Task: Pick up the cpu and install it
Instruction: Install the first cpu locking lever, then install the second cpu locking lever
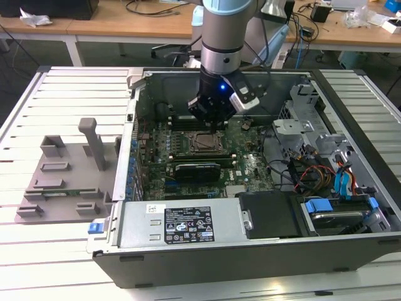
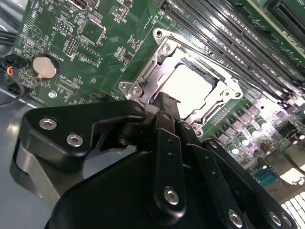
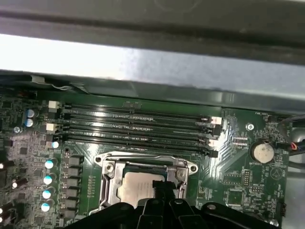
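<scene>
in the exterior view, the arm reaches down into an open computer case (image 1: 250, 207) that lies on a slatted white tabletop (image 1: 37, 257). the tool (image 1: 212, 123) hangs just above the motherboard (image 1: 250, 168), right over the far edge of the socket frame (image 1: 199, 143). a grey plastic tray (image 1: 62, 179) sits on the tabletop, well apart from the socket frame, outside the case on the exterior view's left. black memory slots lie just beyond the socket frame, under the tool.

in the second wrist view, the cpu (image 2: 188, 87) lies flat inside the socket frame (image 2: 157, 67), its pale metal top showing. the black fingers (image 2: 167, 119) come together into one narrow tip that ends at the cpu's near edge; i cannot tell whether the tip touches it. a round coin battery (image 2: 45, 67) sits on the board, well apart from the socket frame.

in the first wrist view, the cpu (image 3: 136, 185) rests within the socket frame (image 3: 107, 167), with the fingers' tip (image 3: 161, 188) at its edge and nothing pinched between them. the memory slots (image 3: 136, 126) run just beside the socket frame.
</scene>
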`<state>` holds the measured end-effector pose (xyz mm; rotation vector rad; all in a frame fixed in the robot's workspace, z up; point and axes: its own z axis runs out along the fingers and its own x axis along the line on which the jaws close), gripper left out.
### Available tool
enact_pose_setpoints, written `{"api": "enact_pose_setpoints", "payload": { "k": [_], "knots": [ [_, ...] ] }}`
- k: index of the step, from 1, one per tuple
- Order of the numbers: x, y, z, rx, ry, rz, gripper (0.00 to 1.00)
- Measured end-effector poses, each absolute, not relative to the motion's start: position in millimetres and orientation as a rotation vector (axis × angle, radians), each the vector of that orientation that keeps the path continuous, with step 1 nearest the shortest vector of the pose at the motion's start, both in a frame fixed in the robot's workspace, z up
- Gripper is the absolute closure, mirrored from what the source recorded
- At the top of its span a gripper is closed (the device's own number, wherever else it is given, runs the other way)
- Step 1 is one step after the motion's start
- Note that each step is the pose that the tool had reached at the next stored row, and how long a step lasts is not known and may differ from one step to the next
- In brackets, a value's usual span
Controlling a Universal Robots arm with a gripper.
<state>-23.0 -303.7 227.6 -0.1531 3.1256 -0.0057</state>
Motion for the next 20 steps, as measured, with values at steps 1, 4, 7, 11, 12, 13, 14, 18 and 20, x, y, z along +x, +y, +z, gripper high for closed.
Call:
{"api": "enact_pose_setpoints", "payload": {
  "k": [1, 4, 7, 11, 12, 13, 14, 18, 20],
  "knots": [
    [-23.0, -303.8, 229.0, -0.153, 3.126, -0.007, 0.89],
    [-23.0, -303.8, 236.5, -0.153, 3.126, -0.012, 0.89],
    [-22.9, -303.9, 241.5, -0.153, 3.126, -0.014, 0.89],
    [-23.0, -303.9, 248.6, -0.153, 3.126, -0.016, 0.89],
    [-23.0, -303.9, 248.6, -0.153, 3.126, -0.016, 0.89],
    [-23.0, -303.9, 249.0, -0.153, 3.126, -0.016, 0.89],
    [-23.0, -303.9, 249.3, -0.153, 3.126, -0.016, 0.89],
    [-23.0, -303.9, 249.7, -0.153, 3.126, -0.016, 0.89],
    [-23.0, -303.9, 249.9, -0.153, 3.126, -0.016, 0.89]
  ]
}}
